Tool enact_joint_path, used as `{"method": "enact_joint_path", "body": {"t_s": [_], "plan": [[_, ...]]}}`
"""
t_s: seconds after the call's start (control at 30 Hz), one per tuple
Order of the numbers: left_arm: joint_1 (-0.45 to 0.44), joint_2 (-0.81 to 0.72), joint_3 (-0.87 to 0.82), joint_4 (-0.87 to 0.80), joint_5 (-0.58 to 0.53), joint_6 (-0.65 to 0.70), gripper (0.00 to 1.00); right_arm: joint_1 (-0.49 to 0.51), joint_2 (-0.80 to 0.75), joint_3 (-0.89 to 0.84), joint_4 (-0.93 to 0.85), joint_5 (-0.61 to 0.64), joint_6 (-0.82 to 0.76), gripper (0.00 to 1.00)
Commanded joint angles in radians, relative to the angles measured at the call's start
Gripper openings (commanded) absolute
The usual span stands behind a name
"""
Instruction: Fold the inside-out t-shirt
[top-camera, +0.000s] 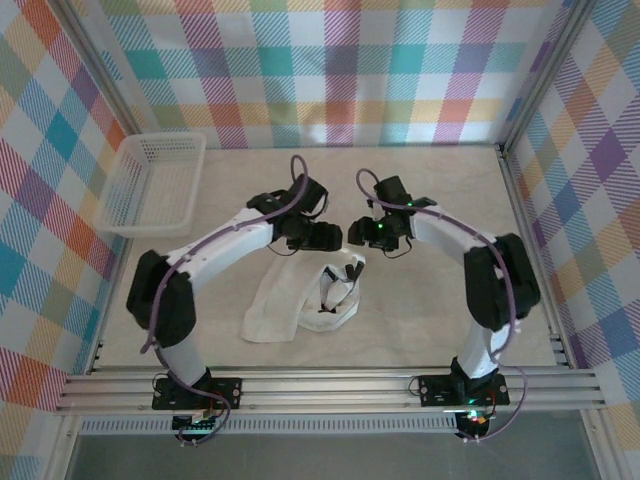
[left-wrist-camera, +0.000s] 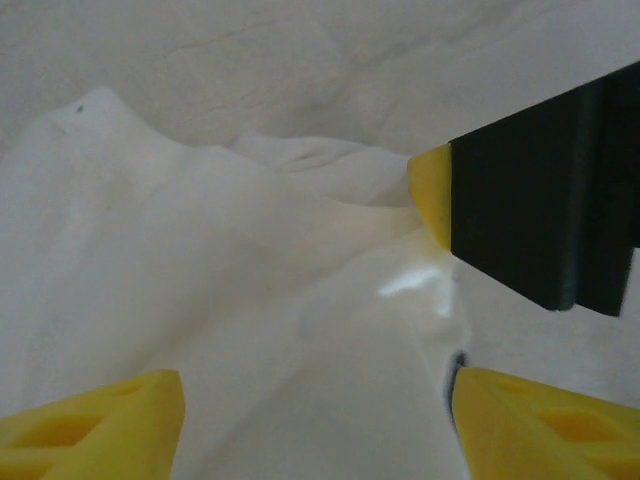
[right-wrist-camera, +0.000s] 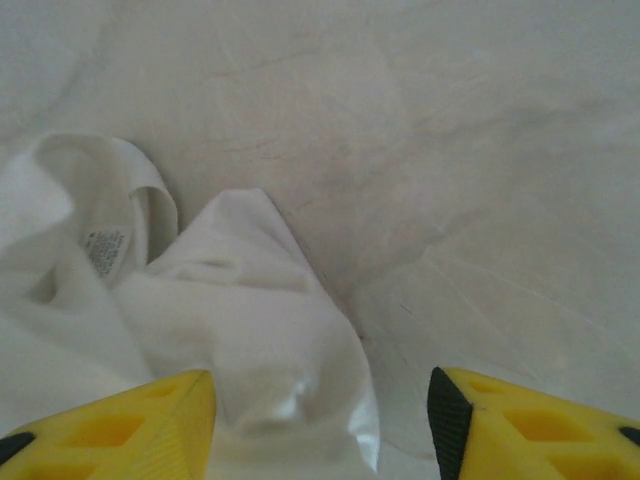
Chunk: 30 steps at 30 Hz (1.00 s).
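The inside-out t-shirt (top-camera: 290, 305) sits bunched in a crumpled white heap near the middle of the bench (top-camera: 450, 190), trailing from the centre down toward 7 o'clock. Its neck label (right-wrist-camera: 105, 250) is showing, tucked in a fold at 9 o'clock in the right wrist view. Just over the heap's 12 o'clock end, the two end effectors meet almost nose to nose. Left end effector (top-camera: 328, 238): spread wide, yellow fingertips (left-wrist-camera: 90, 425) well apart, cloth lying under the gap, nothing pinched. Right end effector (top-camera: 362, 234): spread too, one fingertip over a rumpled flap of shirt, the other over bare bench, gripping nothing. From the left wrist, the right one's black finger (left-wrist-camera: 540, 210) with its yellow tip pokes in at 2 o'clock, close to the cloth. Out at 10 o'clock, the white mesh basket (top-camera: 150, 185) sits against the plaid wall (top-camera: 350, 60), well apart from the shirt.
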Motion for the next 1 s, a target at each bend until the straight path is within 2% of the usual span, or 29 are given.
{"method": "enact_joint_path", "body": {"t_s": [0.0,0.03,0.07,0.1,0.13,0.23,0.37,0.53,0.67,0.73,0.8,0.87,0.93,0.97], "plan": [[0.0,0.032,0.006,-0.066,-0.065,0.045,0.59,0.004,0.073,0.078,0.032,-0.154,0.034,0.47],[0.001,0.033,-0.004,-0.069,-0.067,0.046,0.49,0.005,0.083,0.087,0.03,-0.162,0.046,0.35],[0.002,0.023,-0.019,-0.063,-0.07,0.046,0.32,0.005,0.074,0.082,0.034,-0.143,0.059,0.18],[0.005,0.004,-0.041,-0.054,-0.071,0.043,0.09,0.005,0.049,0.068,0.044,-0.109,0.07,0.05],[0.01,-0.018,-0.062,-0.042,-0.072,0.039,0.0,0.005,0.013,0.053,0.057,-0.077,0.072,0.0],[0.044,-0.135,-0.149,-0.008,-0.108,0.032,0.0,-0.011,-0.127,0.013,0.086,0.01,0.078,0.0],[0.166,-0.375,-0.254,0.013,-0.154,0.032,0.0,-0.099,-0.314,-0.01,0.125,0.017,0.127,0.0],[0.345,-0.651,-0.304,-0.045,-0.273,0.07,0.0,-0.165,-0.454,0.023,0.157,-0.038,0.098,0.0],[0.398,-0.773,-0.345,-0.069,-0.379,0.094,0.0,-0.167,-0.508,0.044,0.18,-0.088,0.105,0.0],[0.41,-0.793,-0.371,-0.074,-0.386,0.088,0.0,-0.167,-0.522,0.044,0.204,-0.126,0.128,0.0],[0.413,-0.796,-0.4,-0.047,-0.322,0.08,0.0,-0.163,-0.518,0.045,0.233,-0.187,0.146,0.0],[0.413,-0.789,-0.43,0.027,-0.154,0.08,0.01,-0.13,-0.497,0.058,0.24,-0.234,0.114,0.0],[0.413,-0.783,-0.448,0.1,-0.039,0.053,0.19,-0.048,-0.462,0.084,0.187,-0.202,0.046,0.0],[0.413,-0.781,-0.447,0.125,-0.019,0.033,0.28,0.01,-0.435,0.091,0.173,-0.196,0.011,0.0]]}}
